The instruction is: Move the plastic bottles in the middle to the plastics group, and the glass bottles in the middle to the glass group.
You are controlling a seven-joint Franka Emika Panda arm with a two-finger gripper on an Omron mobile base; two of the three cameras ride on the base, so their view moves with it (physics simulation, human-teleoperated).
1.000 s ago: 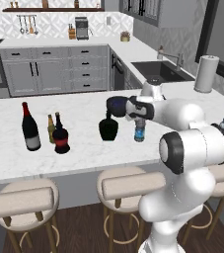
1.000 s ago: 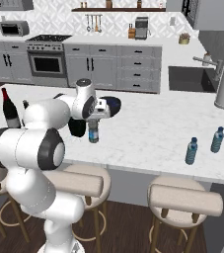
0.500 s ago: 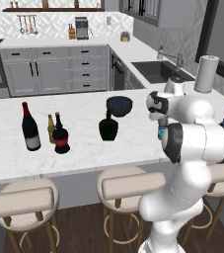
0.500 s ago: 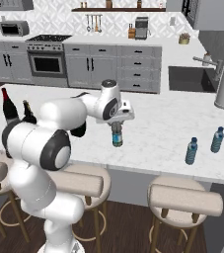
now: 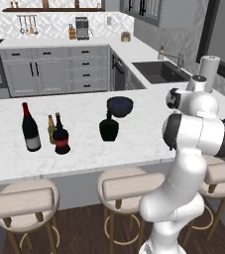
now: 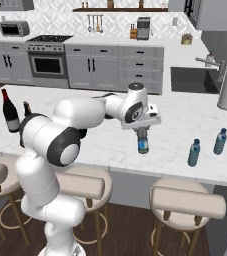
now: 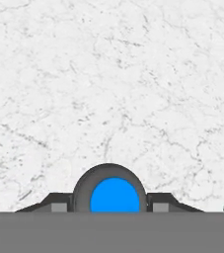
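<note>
- The gripper (image 6: pixel 143 131) points down over the white marble counter (image 6: pixel 185 117), its jaws closed on the neck of the small clear water bottle (image 6: pixel 143 142), which hangs upright from them, its base above the marble.
- In the hand view the water bottle's blue cap (image 7: pixel 114 195) sits between the 2 dark fingertips (image 7: pixel 59 205), with marble beneath.
- To the robot's right, near the counter's front edge, stand the 2 bluish water bottles of the plastics group (image 6: pixel 194 152), close together and well apart from the held bottle.
- In the left base view, the all-black squat bottle (image 5: pixel 108 127) stands mid-counter, just in front of the dark blue bowl (image 5: pixel 120 106).
- Farther left stands the red-labelled squat bottle (image 5: pixel 61 140), just beside the slim amber bottle (image 5: pixel 50 129) and near the tall wine bottle (image 5: pixel 30 128).
</note>
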